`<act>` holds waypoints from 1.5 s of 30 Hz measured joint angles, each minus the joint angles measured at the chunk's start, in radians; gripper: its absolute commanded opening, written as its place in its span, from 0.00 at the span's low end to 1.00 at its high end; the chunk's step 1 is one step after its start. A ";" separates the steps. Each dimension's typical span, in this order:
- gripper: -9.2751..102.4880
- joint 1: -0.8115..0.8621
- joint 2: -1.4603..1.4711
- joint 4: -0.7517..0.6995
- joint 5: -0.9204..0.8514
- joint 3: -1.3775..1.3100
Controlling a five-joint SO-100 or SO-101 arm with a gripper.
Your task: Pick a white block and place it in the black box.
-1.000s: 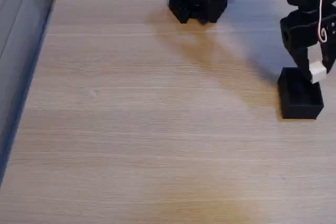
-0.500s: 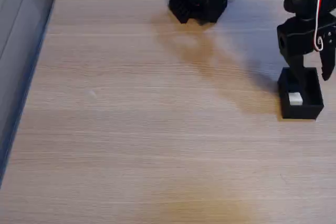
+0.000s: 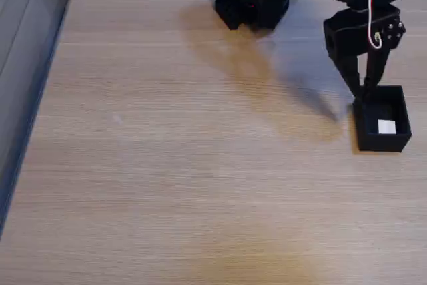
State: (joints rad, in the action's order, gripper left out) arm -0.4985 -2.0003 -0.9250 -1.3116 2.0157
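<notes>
Since the earlier frames my black two-finger gripper [image 3: 363, 88] has released and lifted leftward, jaws closed, empty. The small matte white cube [image 3: 386, 127] lies inside the black open-top box [image 3: 381, 142]; seemingly light, rigid, graspable across opposite faces.

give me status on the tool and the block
Tool empty, above the box's far-left corner; shut. Block lying inside the box. Nothing in the way.
</notes>
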 measured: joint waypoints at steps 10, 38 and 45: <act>0.08 0.153 -0.419 0.075 -0.219 0.522; 0.08 0.379 -1.319 -0.405 -0.202 1.077; 0.09 0.396 -1.325 -0.416 -0.238 1.077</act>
State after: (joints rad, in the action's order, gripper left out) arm -0.1028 -3.3257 -1.3407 -1.5493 3.0925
